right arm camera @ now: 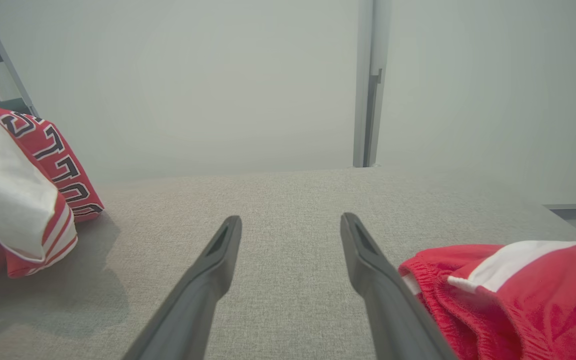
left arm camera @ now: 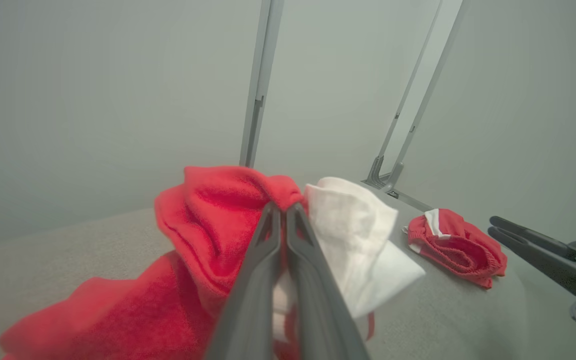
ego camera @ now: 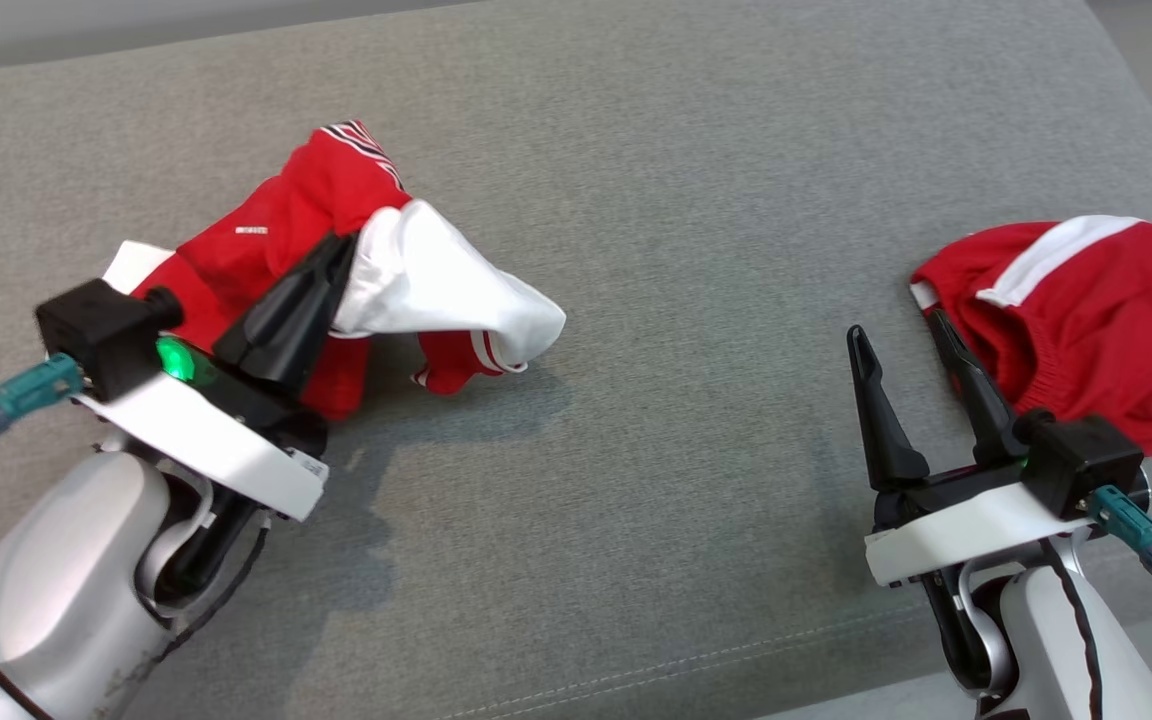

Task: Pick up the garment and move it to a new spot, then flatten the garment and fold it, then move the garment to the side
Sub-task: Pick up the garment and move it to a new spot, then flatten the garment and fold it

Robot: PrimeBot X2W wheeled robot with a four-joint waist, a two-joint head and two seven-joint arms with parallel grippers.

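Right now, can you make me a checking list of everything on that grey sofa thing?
Surface: grey woven fabric cushion, seam near the front edge.
Job's things: crumpled red-and-white jersey garment, at robot's left.
Clutter: red shorts with white stripe, bunched at right.
Grippers: left gripper shut on the garment; right gripper open, empty, beside the shorts.
Cables: teal-plugged cable at left wrist, another at right.
Surroundings: pale wall, grey metal post.

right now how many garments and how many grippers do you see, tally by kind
garments, red and white: 2 (held garment, loose garment)
grippers: 2 (left gripper shut on the held garment, right gripper open)
total: 4
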